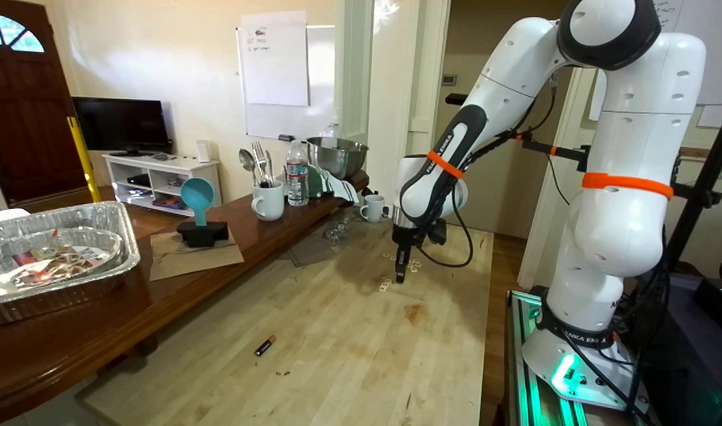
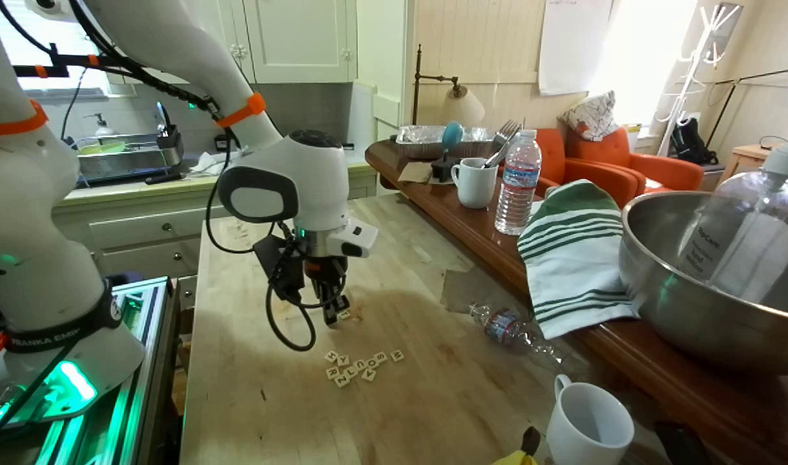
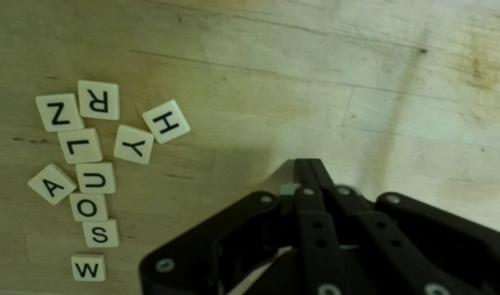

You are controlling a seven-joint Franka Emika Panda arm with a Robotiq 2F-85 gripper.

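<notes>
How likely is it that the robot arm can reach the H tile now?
Probably yes: in the wrist view nothing stands between the gripper and the H tile. But the closed fingers should open first, and the Y tile lies close by.

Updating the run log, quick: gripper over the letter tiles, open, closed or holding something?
Gripper: closed, jaws together, nothing visibly held.

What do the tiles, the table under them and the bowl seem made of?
Tiles: smooth, probably plastic, judging by the even cream colour and rounded corners, though painted wood can't be ruled out. Table: wood, fairly matt on top, with visible grain, scratches and brown stains. Bowl: shiny metal, likely stainless steel, since it's silver-grey and shows reflections on its wall.
</notes>
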